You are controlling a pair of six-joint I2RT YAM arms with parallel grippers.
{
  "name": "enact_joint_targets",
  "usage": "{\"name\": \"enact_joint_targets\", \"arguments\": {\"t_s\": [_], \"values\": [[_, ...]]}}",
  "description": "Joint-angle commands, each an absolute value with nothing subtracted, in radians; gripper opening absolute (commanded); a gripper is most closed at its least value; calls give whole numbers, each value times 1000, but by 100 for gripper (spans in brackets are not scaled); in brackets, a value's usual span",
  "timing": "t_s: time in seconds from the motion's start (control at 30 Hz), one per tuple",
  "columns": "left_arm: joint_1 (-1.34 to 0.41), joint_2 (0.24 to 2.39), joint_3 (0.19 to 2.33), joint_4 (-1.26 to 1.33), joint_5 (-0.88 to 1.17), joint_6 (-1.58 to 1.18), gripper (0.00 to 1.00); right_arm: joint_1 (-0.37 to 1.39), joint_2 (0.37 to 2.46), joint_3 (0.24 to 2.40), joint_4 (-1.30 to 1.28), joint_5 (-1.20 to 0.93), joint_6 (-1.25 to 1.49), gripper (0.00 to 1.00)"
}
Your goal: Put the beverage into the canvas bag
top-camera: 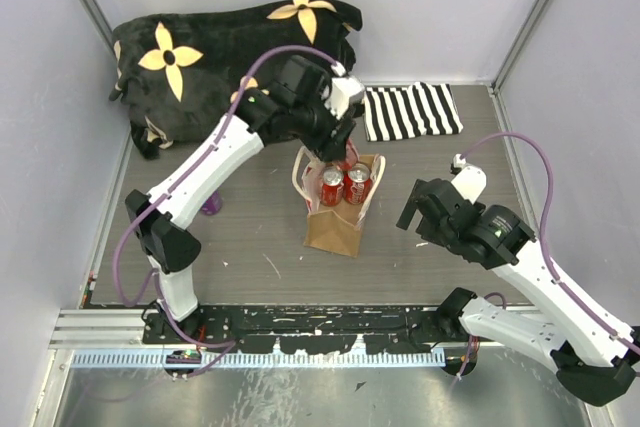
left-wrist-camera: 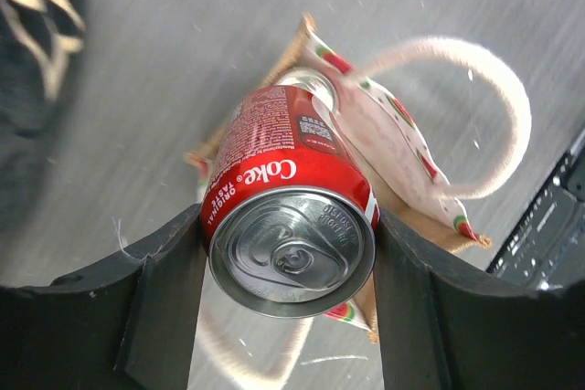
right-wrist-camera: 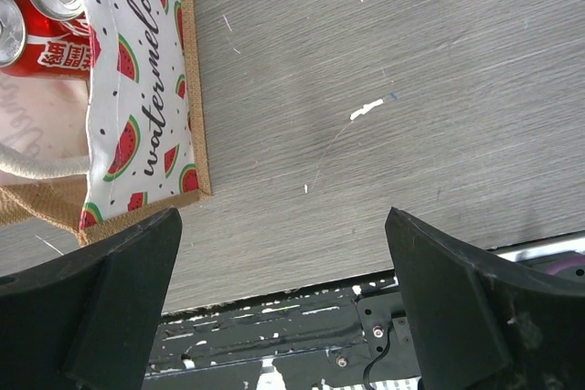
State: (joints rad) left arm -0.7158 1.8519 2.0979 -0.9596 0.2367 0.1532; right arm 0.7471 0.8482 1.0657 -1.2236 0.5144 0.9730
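1. Top external view, stock: bag upright mid-worktop, mouth up. Two cans stand side by side in its far half. Striped cloth lies behind it, apart.
2. Left claw: clenched across the sides of a third can, held above the bag's far half. The left wrist view shows the tab end towards the camera and the base pointing down at the mouth. Whether the base has passed the rim you cannot tell.
3. Right claw: released, jaws wide, nothing between them. It sits to the right of the bag, apart from it.
4. Step in hand, by judgement: lowering the can into the free space in front of the stored pair.
5. Handling: keep the can's axis plumb and bring it straight down. Aim for the gap, not the lids of the two cans.
6. Handle: the cream loop lies beside the can's path. Keep your fingers clear of it so nothing snags when you withdraw.
7. Bag wall: soft, and likely to lean if nudged. Descend slowly and let go only once the base is seated on the bag floor.
8. Risk: if you release too high, the can may tip onto its neighbours or topple the bag.
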Motion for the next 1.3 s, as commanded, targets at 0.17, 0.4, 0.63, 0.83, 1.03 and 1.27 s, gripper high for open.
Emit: {"name": "enact_joint_targets", "arguments": {"t_s": [0.17, 0.4, 0.63, 0.83, 1.03, 1.27], "values": [[-794, 1758, 1979, -898, 245, 146, 0, 750, 831, 1066, -1239, 543, 995, 100], [-841, 1772, 1947, -898, 238, 158, 0, 751, 836, 1063, -1234, 542, 988, 100], [-853, 1781, 1885, -891, 221, 172, 0, 751, 824, 1058, -1236, 548, 994, 100], [-856, 1800, 1834, -861, 208, 183, 0, 751, 825, 1063, -1240, 551, 994, 100], [-862, 1831, 1815, -829, 209, 175, 0, 751, 824, 1072, -1257, 559, 1004, 100], [-864, 1883, 1796, -793, 205, 176, 0, 751, 819, 1082, -1274, 564, 1015, 100]]}}
